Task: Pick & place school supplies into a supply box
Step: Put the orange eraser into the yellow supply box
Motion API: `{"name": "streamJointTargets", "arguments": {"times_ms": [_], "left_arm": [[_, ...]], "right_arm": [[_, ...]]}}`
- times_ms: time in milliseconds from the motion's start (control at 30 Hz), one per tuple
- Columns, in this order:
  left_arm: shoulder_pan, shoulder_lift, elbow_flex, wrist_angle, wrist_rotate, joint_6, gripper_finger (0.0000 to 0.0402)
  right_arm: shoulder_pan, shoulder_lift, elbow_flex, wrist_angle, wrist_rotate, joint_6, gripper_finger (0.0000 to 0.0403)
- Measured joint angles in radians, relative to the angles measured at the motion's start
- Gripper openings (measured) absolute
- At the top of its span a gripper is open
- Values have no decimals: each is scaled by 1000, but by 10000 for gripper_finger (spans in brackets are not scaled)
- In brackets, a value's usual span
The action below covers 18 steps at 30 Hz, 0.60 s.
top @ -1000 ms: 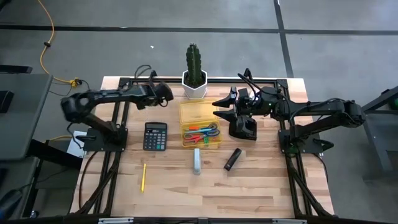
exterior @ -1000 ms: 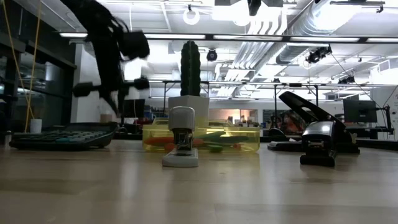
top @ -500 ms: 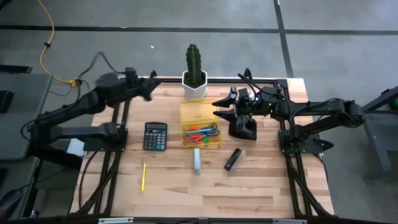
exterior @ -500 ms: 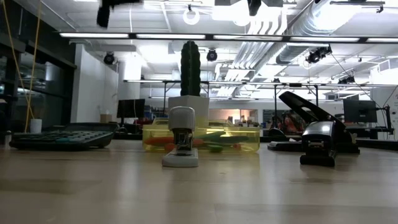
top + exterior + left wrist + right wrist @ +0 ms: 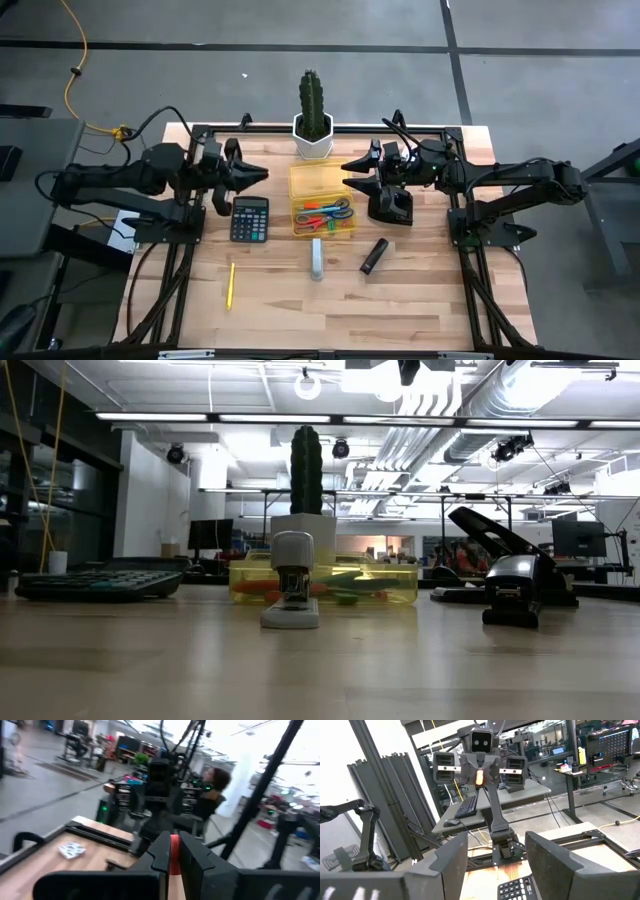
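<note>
Hovering left of centre in the high view, the left gripper has its fingers pressed together; the right gripper, fingers spread, waits beside the supply box, which holds scissors. A yellow pencil lies outside at lower left, probably next. Both wrist views show something orange between the shut fingers.

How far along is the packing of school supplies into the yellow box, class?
Done: the box already holds scissors and other small coloured supplies.
In hand: something small. The left claw is shut above the calculator, with something red between its fingers in its wrist view, too unclear to name. The right claw is open beside the box.
Left: the pencil lies on the table.
</note>
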Motion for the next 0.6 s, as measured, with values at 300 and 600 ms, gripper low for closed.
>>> {"name": "streamJointTargets", "arguments": {"times_ms": [300,600], "left_arm": [[-4,9,0,37,2,51,11],[-2,13,0,30,0,94,11]], "right_arm": [[0,0,0,-1,0,2,190],[0,0,0,-1,0,-35,190]]}}
